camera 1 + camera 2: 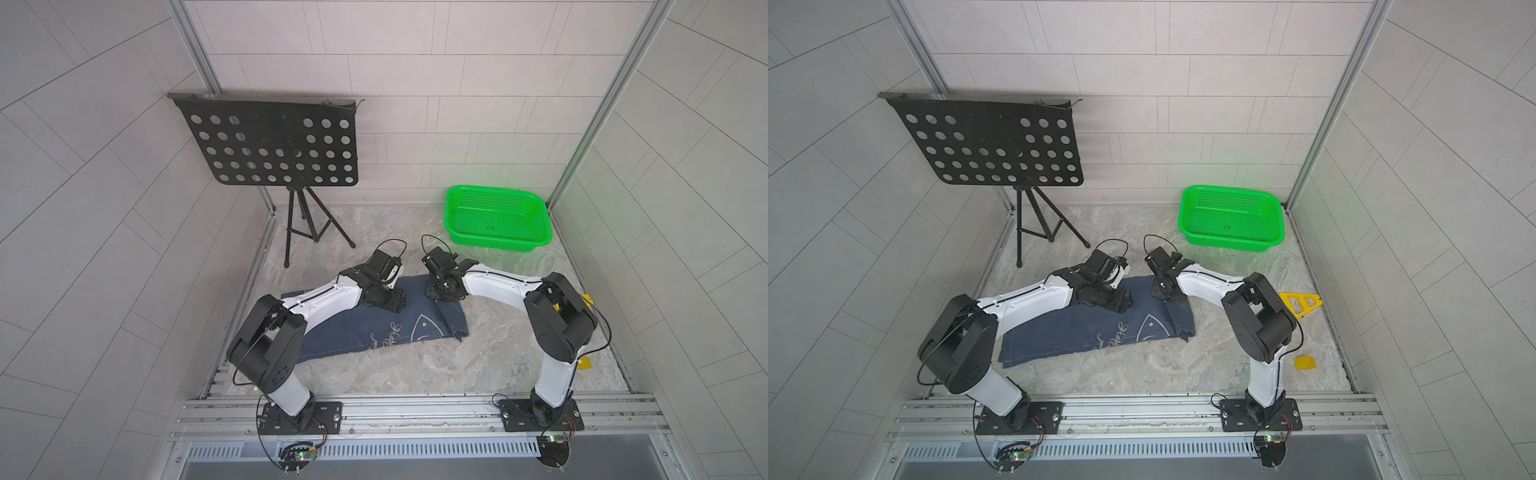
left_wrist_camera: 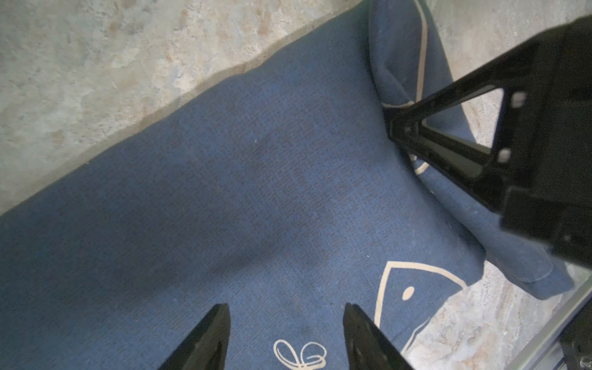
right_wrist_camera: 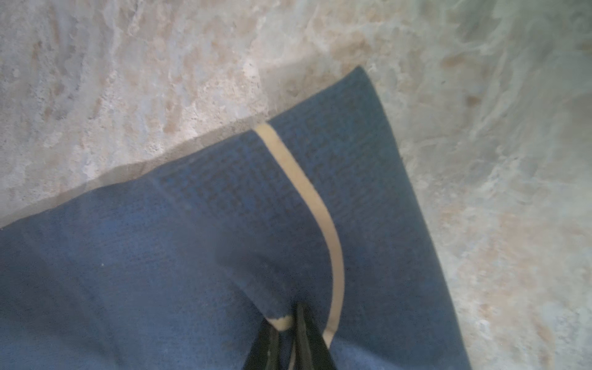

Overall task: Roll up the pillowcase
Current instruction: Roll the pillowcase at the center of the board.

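**A:** Where is the pillowcase?

**B:** The pillowcase [image 1: 353, 328] lies mostly flat on the marbled table [image 1: 415, 370], between the two arms, with its long side running across. The end on the robot's right is turned over onto itself in a narrow fold [image 1: 451, 320].

**A:** And the grippers?

**B:** The right gripper [image 3: 286, 320] pinches a ridge of that fold near the far edge, its jaws almost together on the cloth. The left gripper [image 2: 286, 320] hangs spread over the flat middle and holds nothing. I cannot tell whether its tips touch the fabric.

**A:** Which step is this?

**B:** I'd say the roll is only beginning. One turn is laid at the right end and most of the cloth is not yet rolled.

**A:** What does the next move need?

**B:** Probably carrying the pinched fold over toward the left, evenly across the width. Only the far side is gripped, so the near corner may lag and skew the roll. The left gripper should either take that near part or get clear. The green basket [image 1: 496, 216] and music stand [image 1: 270, 141] are well apart at the back.
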Robot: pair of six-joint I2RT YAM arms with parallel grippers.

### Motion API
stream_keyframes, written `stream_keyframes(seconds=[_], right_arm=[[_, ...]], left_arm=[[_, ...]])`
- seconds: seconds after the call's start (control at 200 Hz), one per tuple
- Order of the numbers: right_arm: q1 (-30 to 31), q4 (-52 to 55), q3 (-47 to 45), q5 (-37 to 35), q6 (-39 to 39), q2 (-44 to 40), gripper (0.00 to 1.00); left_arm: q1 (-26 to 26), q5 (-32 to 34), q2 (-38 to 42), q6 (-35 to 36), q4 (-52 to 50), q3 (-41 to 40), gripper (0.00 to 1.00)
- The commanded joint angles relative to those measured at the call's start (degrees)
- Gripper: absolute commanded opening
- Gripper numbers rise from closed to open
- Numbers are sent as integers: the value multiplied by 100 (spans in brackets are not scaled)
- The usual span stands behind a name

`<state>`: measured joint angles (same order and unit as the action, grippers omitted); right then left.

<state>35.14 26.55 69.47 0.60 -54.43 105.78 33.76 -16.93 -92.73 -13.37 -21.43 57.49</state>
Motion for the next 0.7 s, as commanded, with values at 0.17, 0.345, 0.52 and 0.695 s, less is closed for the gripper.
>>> stream_keyframes(seconds=[0.17,0.345,0.52,0.695], right_arm=[[-155,-160,-178,-163,-278,-454,16],[-191,-380,-151,-120,-385,-373,16],[-191,-510,-21,-43,-344,-103,17],[-182,-668,-71,141,-317,187,23]], left_arm=[[71,360,-61,247,-23,-129,61],[192,365,-111,281,4,-80,61],[243,425,-172,318,-63,-67,61],[270,447,-200,366,-167,6,61]])
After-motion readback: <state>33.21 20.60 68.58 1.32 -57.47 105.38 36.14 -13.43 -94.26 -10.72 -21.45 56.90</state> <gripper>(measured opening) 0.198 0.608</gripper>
